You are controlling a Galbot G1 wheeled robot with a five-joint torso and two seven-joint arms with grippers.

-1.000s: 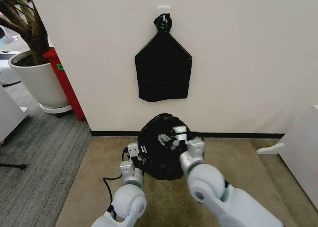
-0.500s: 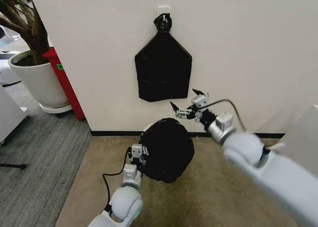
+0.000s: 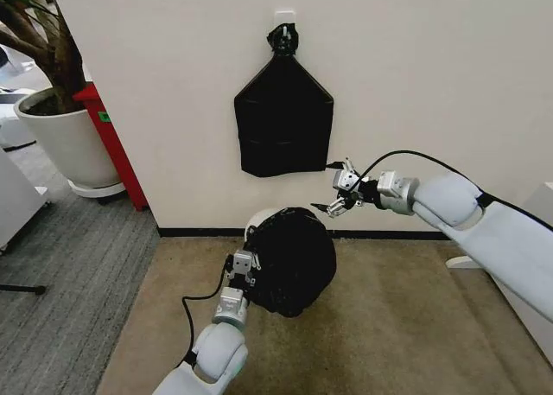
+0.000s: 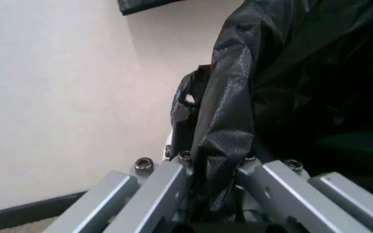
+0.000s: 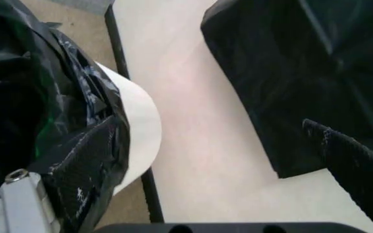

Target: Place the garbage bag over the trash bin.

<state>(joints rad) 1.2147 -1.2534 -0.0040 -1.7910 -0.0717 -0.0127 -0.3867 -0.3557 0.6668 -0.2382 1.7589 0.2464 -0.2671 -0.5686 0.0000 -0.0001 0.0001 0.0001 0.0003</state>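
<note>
We see the left claw (image 3: pixel 241 265) clamped on the garbage bag (image 3: pixel 289 258), draped over the trash bin (image 3: pixel 259 219) on the floor by the wall; right claw (image 3: pixel 339 194) spread, empty, above; risk: far rim bare, so film may slip off.

Most of the small round white plastic trash bin (image 3: pixel 258 218) is hidden under the crinkled glossy black garbage bag (image 3: pixel 292 258), whose fold between the left jaws covers their inner faces.
</note>
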